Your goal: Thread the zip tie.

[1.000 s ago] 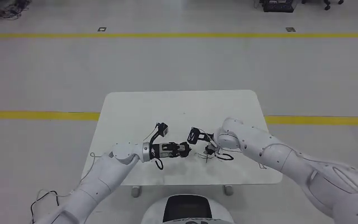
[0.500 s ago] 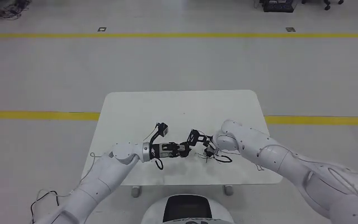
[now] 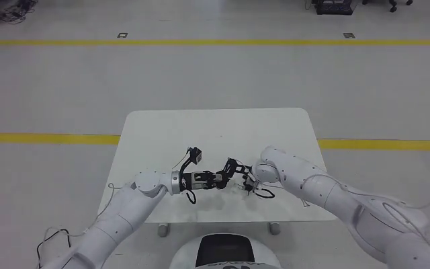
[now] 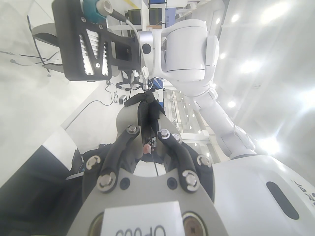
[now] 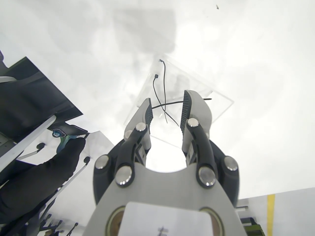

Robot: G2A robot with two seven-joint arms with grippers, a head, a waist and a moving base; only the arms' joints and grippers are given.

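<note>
- The left pincer [image 4: 148, 107] is clenched. Its two dark fingers are drawn almost together, and a thin black zip tie [image 4: 155, 165] is pinched between them.
- This zip tie runs lengthwise down the slot between the fingers, from the pressed tips back toward the pincer's base, roughly on its centre line.
- Just beyond the left pincer's tips sits the black camera housing [image 4: 83, 45] on the right arm's wrist. It is close to the tips and off to one side of their line.
- The right pincer [image 5: 167, 108] is released, its ribbed pads standing well apart with nothing between them.
- Past the right pincer's fingertips, loose zip ties [image 5: 163, 87] lie on a clear tray [image 5: 221, 104] that rests on the white tabletop [image 3: 201, 131].
- Two of these strands stretch away from the pincer in line with its gap, their small heads at the far ends.
- A third strand crosses them sideways, spanning from one pad to behind the other finger.
- Whether the pads touch any of these strands cannot be told.
- In the top view the two pincers are close together, tip toward tip, over the near half of the tabletop.
</note>
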